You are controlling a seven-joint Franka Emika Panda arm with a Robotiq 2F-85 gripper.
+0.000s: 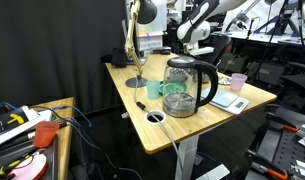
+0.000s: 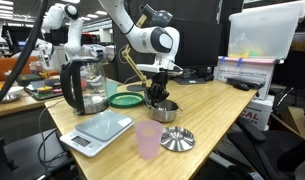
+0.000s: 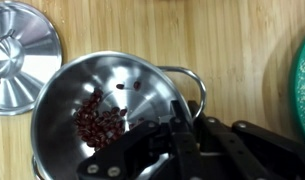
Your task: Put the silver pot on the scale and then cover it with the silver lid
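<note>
Silver pot (image 2: 166, 111) sits on the wooden table (image 2: 222, 120), apart from the scale (image 2: 97, 128) and not on it. In the wrist view I see my gripper (image 3: 182, 118) closing on the pot's rim, one finger inside and one outside, with red-brown beans (image 3: 100, 118) lying in the bottom. The silver lid (image 2: 176, 139) lies flat on the table near the scale, with the pink cup (image 2: 148, 140) between scale and lid. Beyond the scale stands the glass kettle (image 2: 82, 85).
</note>
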